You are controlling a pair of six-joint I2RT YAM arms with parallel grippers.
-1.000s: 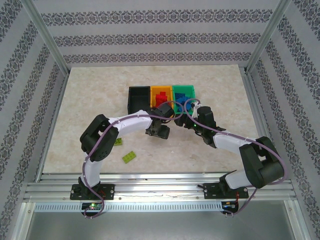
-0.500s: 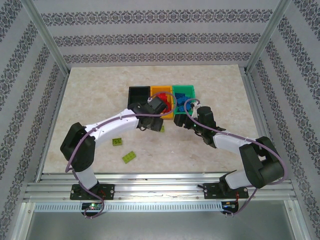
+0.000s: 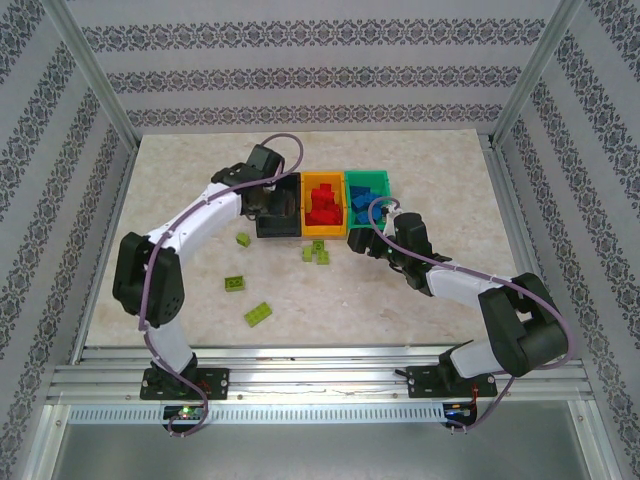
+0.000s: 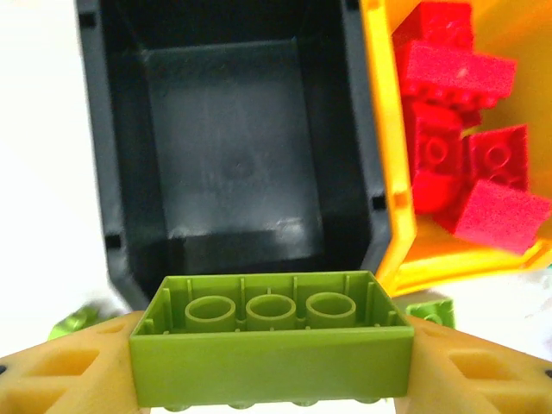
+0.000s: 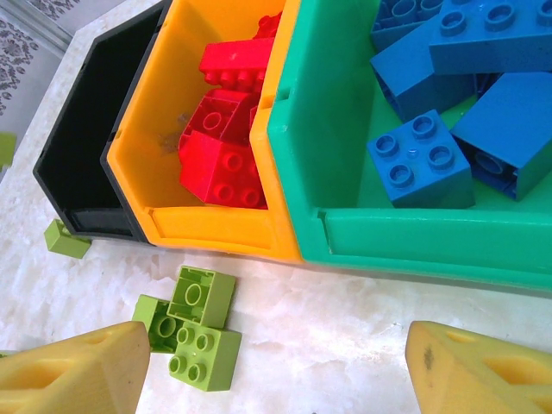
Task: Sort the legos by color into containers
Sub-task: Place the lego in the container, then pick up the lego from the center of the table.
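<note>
Legos lie mostly sorted: red studded plastic bricks (image 5: 226, 168) sit in the orange-yellow rectangular plastic bin (image 5: 207, 226), and blue bricks (image 5: 420, 161) in the green bin (image 5: 414, 250) touching it. One lime green brick (image 4: 272, 345) is clamped between the left gripper (image 3: 262, 203) fingers (image 4: 60, 375), hollow underside toward the wrist camera, at the near wall of the black bin (image 4: 233, 164). A cluster of lime green bricks (image 5: 194, 332) rests on the pale marbled table (image 3: 400, 290) before the bins. The right gripper (image 5: 276, 371) hovers there, spread wide and holding nothing.
</note>
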